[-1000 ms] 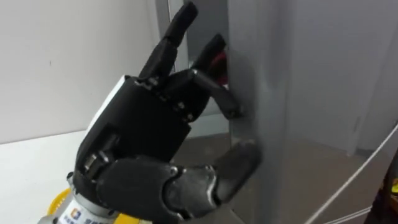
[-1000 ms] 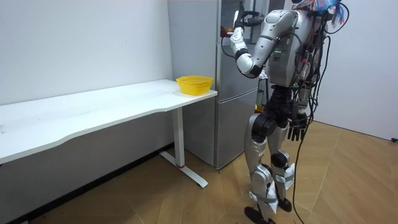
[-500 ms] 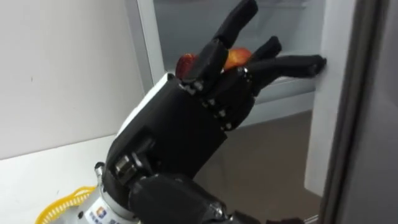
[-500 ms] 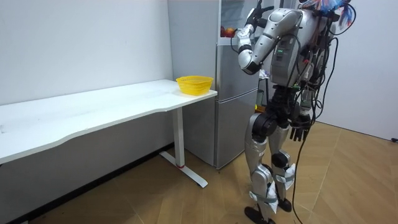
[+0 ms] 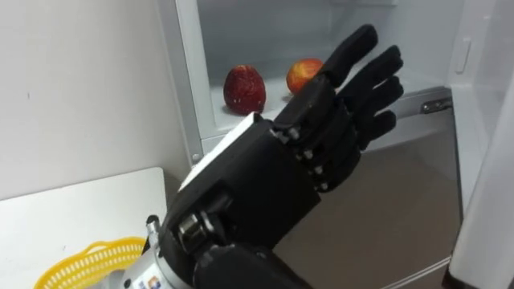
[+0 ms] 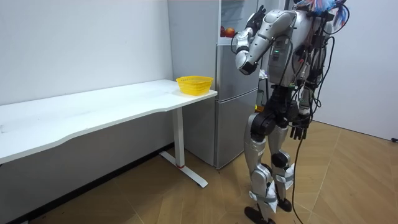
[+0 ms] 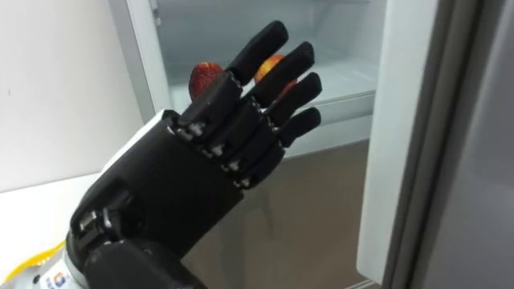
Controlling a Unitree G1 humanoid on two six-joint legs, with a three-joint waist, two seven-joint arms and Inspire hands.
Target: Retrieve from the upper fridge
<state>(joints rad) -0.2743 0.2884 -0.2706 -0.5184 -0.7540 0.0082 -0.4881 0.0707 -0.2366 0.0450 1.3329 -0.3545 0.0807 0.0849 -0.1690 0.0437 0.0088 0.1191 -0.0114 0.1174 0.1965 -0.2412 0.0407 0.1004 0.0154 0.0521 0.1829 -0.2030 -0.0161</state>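
— Where's the fruit?
— Dark red fruit (image 5: 244,90) and red-yellow fruit (image 5: 303,75) sit on the fridge shelf (image 5: 411,97) (side by side).
— The left hand (image 5: 273,185)?
— Raised before them, fingers straight, holding nothing.

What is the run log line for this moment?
left hand: open, raised before open upper fridge | dark red fruit, red-yellow fruit: inside, untouched | right hand: hanging at side

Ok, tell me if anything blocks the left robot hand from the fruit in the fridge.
Nothing visible does. The door stands open, and the left robot hand, fingers straight, is raised before the dark red fruit and the orange-red fruit.
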